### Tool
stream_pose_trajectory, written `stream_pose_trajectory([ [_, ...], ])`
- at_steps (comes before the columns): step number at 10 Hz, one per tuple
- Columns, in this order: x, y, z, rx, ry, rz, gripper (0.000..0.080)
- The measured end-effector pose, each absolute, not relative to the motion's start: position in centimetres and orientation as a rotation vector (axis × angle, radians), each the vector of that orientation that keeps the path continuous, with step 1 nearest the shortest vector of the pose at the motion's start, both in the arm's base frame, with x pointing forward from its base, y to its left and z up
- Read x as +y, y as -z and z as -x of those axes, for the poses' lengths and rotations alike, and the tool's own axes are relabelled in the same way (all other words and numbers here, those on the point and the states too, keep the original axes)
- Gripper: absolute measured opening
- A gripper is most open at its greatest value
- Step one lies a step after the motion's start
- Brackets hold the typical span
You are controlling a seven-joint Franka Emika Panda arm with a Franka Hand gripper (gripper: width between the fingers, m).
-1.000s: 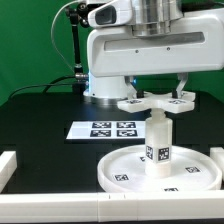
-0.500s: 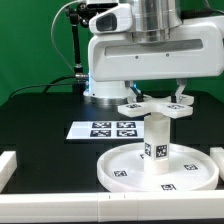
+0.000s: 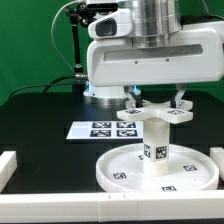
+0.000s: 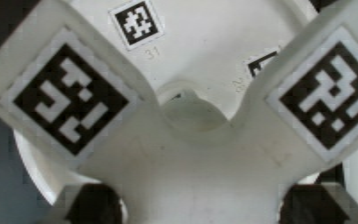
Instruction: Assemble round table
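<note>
The large rimmed round disc (image 3: 160,166) lies flat on the black table at the front. The short thick cylinder leg (image 3: 157,144) stands upright on its middle. The cross-shaped base (image 3: 158,111) sits level on top of the leg, held between my fingers. My gripper (image 3: 156,100) is shut on the cross-shaped base from above. In the wrist view the cross-shaped base (image 4: 185,120) fills the picture, two tagged arms spreading out, with my dark fingertips (image 4: 96,204) at either side of it. A large part of the disc (image 4: 30,170) shows between the arms, at the top.
The marker board (image 3: 104,129) lies flat behind the disc, at the exterior view's left. White border blocks (image 3: 8,168) line the table's front and sides. The robot's base stands behind.
The arm has shifted slightly, and the cross-shaped base has come down a little onto the leg. The leg and disc have shifted slightly to the left.
</note>
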State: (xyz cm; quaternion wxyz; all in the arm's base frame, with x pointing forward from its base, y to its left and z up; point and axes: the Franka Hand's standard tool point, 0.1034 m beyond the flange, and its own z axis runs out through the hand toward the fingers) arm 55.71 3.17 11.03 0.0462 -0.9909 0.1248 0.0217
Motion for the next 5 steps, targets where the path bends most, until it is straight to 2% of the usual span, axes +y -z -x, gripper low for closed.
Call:
stream_pose_trajectory([
  [5,3.17,-11.04,-55.71,0.383,-0.066,3.024,0.0442],
])
